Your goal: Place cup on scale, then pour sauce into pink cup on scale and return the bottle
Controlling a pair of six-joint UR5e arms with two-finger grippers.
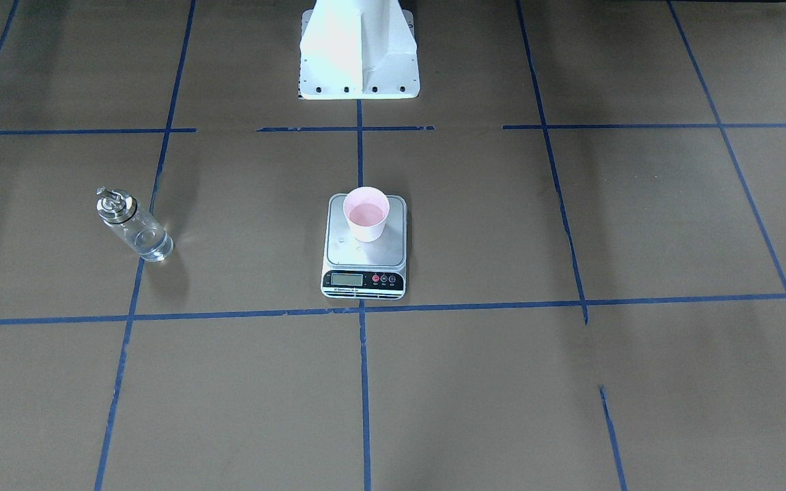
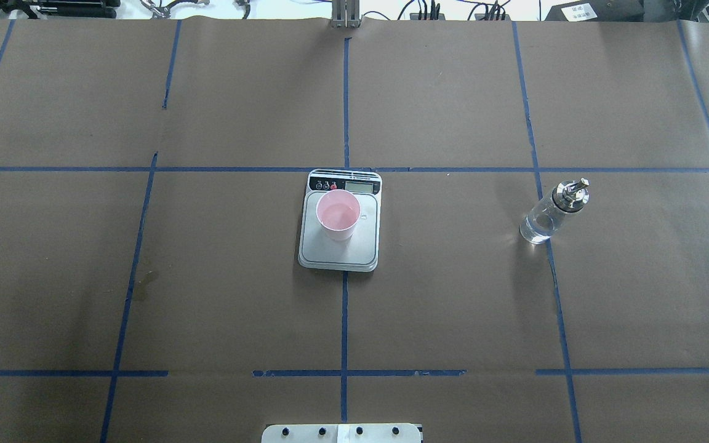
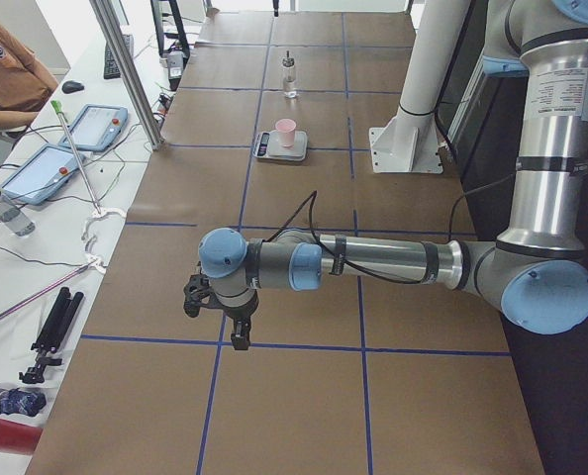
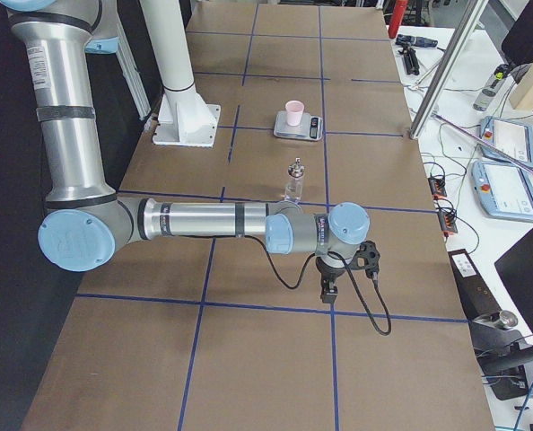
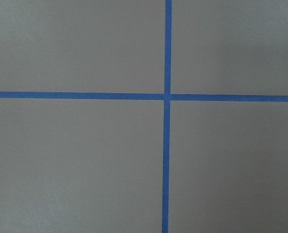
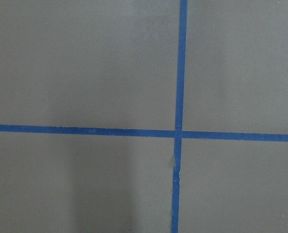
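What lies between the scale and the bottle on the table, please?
Nothing stands there: the overhead view shows only bare brown paper between the scale and the bottle.

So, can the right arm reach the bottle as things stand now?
Probably yes. The bottle stands upright on the robot's right side, well apart from the scale, and nothing lies between it and the right gripper, which hangs above bare paper.

Readout on the scale illegibly small
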